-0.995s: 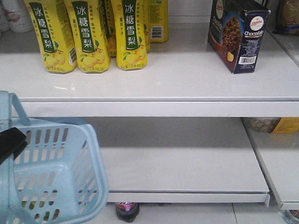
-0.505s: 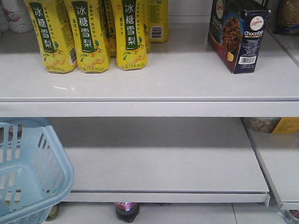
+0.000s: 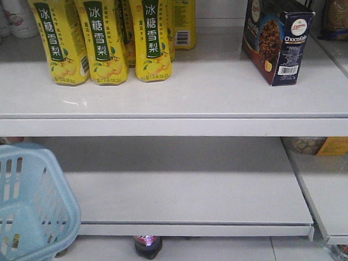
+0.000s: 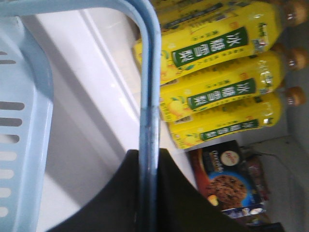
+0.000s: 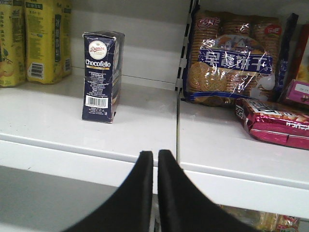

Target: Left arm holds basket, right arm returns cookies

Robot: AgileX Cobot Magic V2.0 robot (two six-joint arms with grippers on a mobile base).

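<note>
The navy ChocoFello cookies box (image 3: 276,34) stands upright on the upper shelf at the right, also seen as the cookies box (image 5: 101,76) and the cookies box (image 4: 231,181). The light blue basket (image 3: 27,212) hangs at the lower left in front of the lower shelf. My left gripper (image 4: 148,157) is shut on the basket's blue hoop handle (image 4: 148,101). My right gripper (image 5: 155,155) is shut and holds nothing, in front of the shelf edge, well clear of the box. Neither arm shows in the front view.
Yellow drink bottles (image 3: 106,38) stand at the upper shelf's left. Biscuit bags (image 5: 231,58) and a red packet (image 5: 273,123) fill the neighbouring shelf section on the right. A dark bottle (image 3: 148,245) sits on the floor under the lower shelf (image 3: 188,193).
The basket has swung left and down, now showing less in the front view; the black left gripper seen on its handle a second ago has left that view. The cookies box has not moved.
</note>
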